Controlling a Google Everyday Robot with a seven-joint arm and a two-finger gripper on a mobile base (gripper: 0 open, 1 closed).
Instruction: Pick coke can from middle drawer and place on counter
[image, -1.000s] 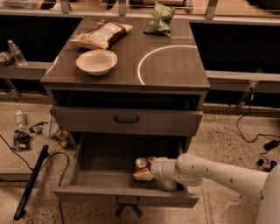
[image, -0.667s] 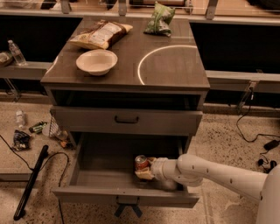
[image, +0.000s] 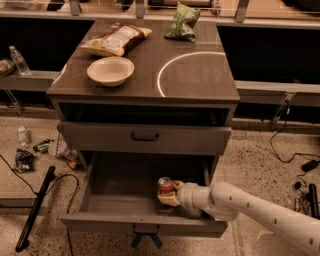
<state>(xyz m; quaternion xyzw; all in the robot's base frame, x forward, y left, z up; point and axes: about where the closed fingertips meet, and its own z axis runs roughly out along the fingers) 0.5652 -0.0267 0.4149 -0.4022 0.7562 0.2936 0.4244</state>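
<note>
Jaws of the gripper (image: 171, 196) clasp the coke can (image: 165, 185) inside the middle drawer (image: 120, 195); probably light, thin-walled, slick, so it suits a gentle mid-body hold.

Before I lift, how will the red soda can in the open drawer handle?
The small red soda can stands upright and narrow, so a nudge would probably tip and roll it. Its smooth metal sides may slip. The pincer is at its base inside the shallow grey middle drawer.
</note>
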